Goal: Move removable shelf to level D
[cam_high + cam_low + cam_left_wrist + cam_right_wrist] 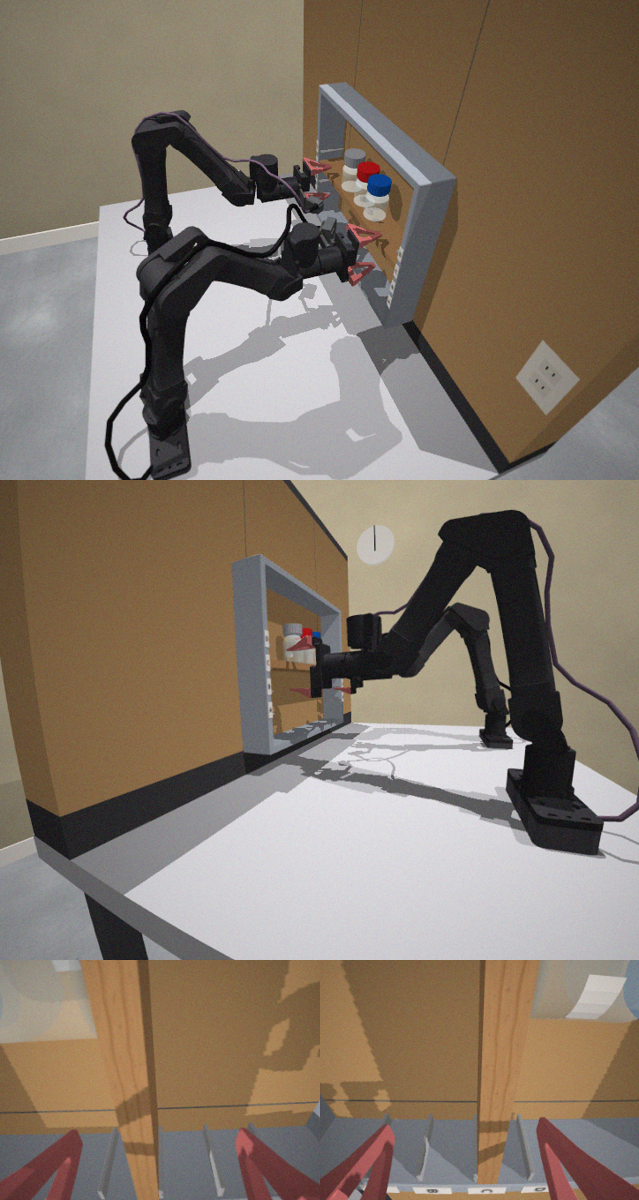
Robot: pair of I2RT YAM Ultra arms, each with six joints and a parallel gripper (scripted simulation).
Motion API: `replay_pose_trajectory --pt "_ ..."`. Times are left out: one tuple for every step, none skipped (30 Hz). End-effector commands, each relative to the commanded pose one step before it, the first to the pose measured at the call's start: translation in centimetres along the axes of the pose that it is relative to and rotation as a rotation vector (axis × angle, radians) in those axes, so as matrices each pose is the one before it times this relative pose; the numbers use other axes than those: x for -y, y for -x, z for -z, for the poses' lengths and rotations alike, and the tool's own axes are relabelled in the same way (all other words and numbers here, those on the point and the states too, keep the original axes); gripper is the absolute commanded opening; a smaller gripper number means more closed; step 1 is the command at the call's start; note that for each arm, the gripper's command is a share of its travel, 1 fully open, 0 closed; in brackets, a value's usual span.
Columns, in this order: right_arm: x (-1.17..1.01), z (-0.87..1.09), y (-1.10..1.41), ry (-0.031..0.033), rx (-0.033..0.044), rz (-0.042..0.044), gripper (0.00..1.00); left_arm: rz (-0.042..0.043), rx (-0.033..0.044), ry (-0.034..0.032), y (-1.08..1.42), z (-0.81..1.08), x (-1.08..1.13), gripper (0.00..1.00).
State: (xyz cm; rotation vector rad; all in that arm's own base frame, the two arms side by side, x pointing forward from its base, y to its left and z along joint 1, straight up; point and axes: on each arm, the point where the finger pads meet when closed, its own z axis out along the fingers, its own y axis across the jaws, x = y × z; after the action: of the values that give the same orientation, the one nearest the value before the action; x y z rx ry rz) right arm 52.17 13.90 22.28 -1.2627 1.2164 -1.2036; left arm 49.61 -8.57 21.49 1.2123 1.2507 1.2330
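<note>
The top view looks down at a slant from above 1 end of the table (258,408) (361,892), taking in both arms and the rack (387,135) (251,655) (186,1150) (452,1136). The exterior view looks low along the tabletop from the opposite end, so those 2 share both arms and the rack. The 2 wrist views face the rack closely, each with the shelf (289,670) (121,1048) (501,1048) running up the picture.
</note>
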Motion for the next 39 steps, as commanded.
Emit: replay_pose_trajectory --pt "1.771 -0.862 -0.112 -0.03836 0.00052 -0.02751 1.00 0.00797 -0.00061 0.02190 -0.171 -0.951 -1.151 1.00" --pt "0.000 -0.127 0.000 0.00000 0.00000 0.00000 1.00 0.00000 0.00000 0.00000 0.000 -0.127 0.000 1.00" --pt "0.000 -0.127 0.000 0.00000 0.00000 0.00000 1.00 0.00000 0.00000 0.00000 0.000 -0.127 0.000 1.00" --pt "0.000 -0.127 0.000 0.00000 0.00000 0.00000 1.00 0.00000 0.00000 0.00000 0.000 -0.127 0.000 1.00" --pt "0.000 -0.127 0.000 0.00000 0.00000 0.00000 1.00 0.00000 0.00000 0.00000 0.000 -0.127 0.000 1.00" --pt "0.000 -0.127 0.000 0.00000 0.00000 0.00000 1.00 0.00000 0.00000 0.00000 0.000 -0.127 0.000 1.00" --pt "0.000 -0.127 0.000 0.00000 0.00000 0.00000 1.00 0.00000 0.00000 0.00000 0.000 -0.127 0.000 1.00" --pt "0.000 -0.127 0.000 0.00000 0.00000 0.00000 1.00 0.00000 0.00000 0.00000 0.000 -0.127 0.000 1.00" --pt "0.000 -0.127 0.000 0.00000 0.00000 0.00000 1.00 0.00000 0.00000 0.00000 0.000 -0.127 0.000 1.00" --pt "0.000 -0.127 0.000 0.00000 0.00000 0.00000 1.00 0.00000 0.00000 0.00000 0.000 -0.127 0.000 1.00" --pt "0.000 -0.127 0.000 0.00000 0.00000 0.00000 1.00 0.00000 0.00000 0.00000 0.000 -0.127 0.000 1.00" --pt "0.000 -0.127 0.000 0.00000 0.00000 0.00000 1.00 0.00000 0.00000 0.00000 0.000 -0.127 0.000 1.00" --pt "0.000 -0.127 0.000 0.00000 0.00000 0.00000 1.00 0.00000 0.00000 0.00000 0.000 -0.127 0.000 1.00" --pt "0.000 0.000 0.000 0.00000 0.00000 0.00000 1.00 0.00000 0.00000 0.00000 0.000 0.000 0.000 1.00" --pt "0.000 0.000 0.000 0.00000 0.00000 0.00000 1.00 0.00000 0.00000 0.00000 0.000 0.000 0.000 1.00" --pt "0.000 -0.127 0.000 0.00000 0.00000 0.00000 1.00 0.00000 0.00000 0.00000 0.000 -0.127 0.000 1.00" --pt "0.000 -0.127 0.000 0.00000 0.00000 0.00000 1.00 0.00000 0.00000 0.00000 0.000 -0.127 0.000 1.00" --pt "0.000 -0.127 0.000 0.00000 0.00000 0.00000 1.00 0.00000 0.00000 0.00000 0.000 -0.127 0.000 1.00" --pt "0.000 -0.127 0.000 0.00000 0.00000 0.00000 1.00 0.00000 0.00000 0.00000 0.000 -0.127 0.000 1.00" --pt "0.000 -0.127 0.000 0.00000 0.00000 0.00000 1.00 0.00000 0.00000 0.00000 0.000 -0.127 0.000 1.00" --pt "0.000 -0.127 0.000 0.00000 0.00000 0.00000 1.00 0.00000 0.00000 0.00000 0.000 -0.127 0.000 1.00" --pt "0.000 -0.127 0.000 0.00000 0.00000 0.00000 1.00 0.00000 0.00000 0.00000 0.000 -0.127 0.000 1.00" --pt "0.000 -0.127 0.000 0.00000 0.00000 0.00000 1.00 0.00000 0.00000 0.00000 0.000 -0.127 0.000 1.00" --pt "0.000 -0.127 0.000 0.00000 0.00000 0.00000 1.00 0.00000 0.00000 0.00000 0.000 -0.127 0.000 1.00" --pt "0.000 -0.127 0.000 0.00000 0.00000 0.00000 1.00 0.00000 0.00000 0.00000 0.000 -0.127 0.000 1.00" --pt "0.000 -0.127 0.000 0.00000 0.00000 0.00000 1.00 0.00000 0.00000 0.00000 0.000 -0.127 0.000 1.00" --pt "0.000 -0.127 0.000 0.00000 0.00000 0.00000 1.00 0.00000 0.00000 0.00000 0.000 -0.127 0.000 1.00" --pt "0.000 -0.127 0.000 0.00000 0.00000 0.00000 1.00 0.00000 0.00000 0.00000 0.000 -0.127 0.000 1.00" --pt "0.000 -0.127 0.000 0.00000 0.00000 0.00000 1.00 0.00000 0.00000 0.00000 0.000 -0.127 0.000 1.00" --pt "0.000 -0.127 0.000 0.00000 0.00000 0.00000 1.00 0.00000 0.00000 0.00000 0.000 -0.127 0.000 1.00" --pt "0.000 0.000 0.000 0.00000 0.00000 0.00000 1.00 0.00000 0.00000 0.00000 0.000 0.000 0.000 1.00" --pt "0.000 0.000 0.000 0.00000 0.00000 0.00000 1.00 0.00000 0.00000 0.00000 0.000 0.000 0.000 1.00" --pt "0.000 0.000 0.000 0.00000 0.00000 0.00000 0.98 0.00000 0.00000 0.00000 0.000 0.000 0.000 0.98" --pt "0.000 0.000 0.000 0.00000 0.00000 0.00000 0.96 0.00000 0.00000 0.00000 0.000 0.000 0.000 0.96" --pt "0.000 0.000 0.000 0.00000 0.00000 0.00000 0.93 0.00000 0.00000 0.00000 0.000 0.000 0.000 0.93" --pt "0.000 0.000 0.000 0.00000 0.00000 0.00000 0.91 0.00000 0.00000 0.00000 0.000 0.000 0.000 0.91" --pt "0.000 0.000 0.000 0.00000 0.00000 0.00000 0.89 0.00000 0.00000 0.00000 0.000 0.000 0.000 0.89" --pt "0.000 0.000 0.000 0.00000 0.00000 0.00000 0.87 0.00000 0.00000 0.00000 0.000 0.000 0.000 0.87" --pt "0.000 0.000 0.000 0.00000 0.00000 0.00000 0.84 0.00000 0.00000 0.00000 0.000 0.000 0.000 0.84"
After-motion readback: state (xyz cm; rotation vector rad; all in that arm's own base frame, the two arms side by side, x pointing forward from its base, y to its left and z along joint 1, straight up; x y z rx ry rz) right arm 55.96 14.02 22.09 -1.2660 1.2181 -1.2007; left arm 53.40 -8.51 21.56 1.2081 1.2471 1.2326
